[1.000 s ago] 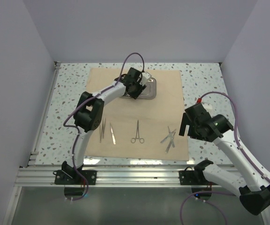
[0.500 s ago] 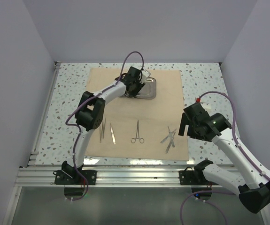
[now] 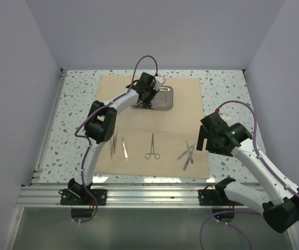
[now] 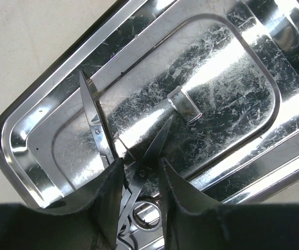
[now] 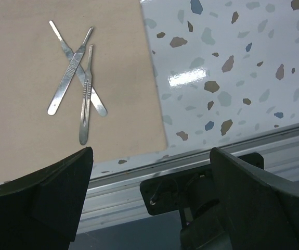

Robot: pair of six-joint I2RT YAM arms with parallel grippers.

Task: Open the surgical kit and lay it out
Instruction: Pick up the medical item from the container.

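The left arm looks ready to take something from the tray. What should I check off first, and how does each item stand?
1. Scissors between the left gripper fingers: ok, the pivot sits in the gap.
2. Grip closed on them: not ok, gaps show on either side.
3. Blades shut: ok, on both pairs in the tray.
4. Right gripper clear of the tray: ok, open near the scalpel handles.
5. Cloth lying flat: ok.

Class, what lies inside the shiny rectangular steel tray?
Two pairs of thin silver scissors, blades shut, one straddled by the left gripper. Its fingers hide part of the handle rings.
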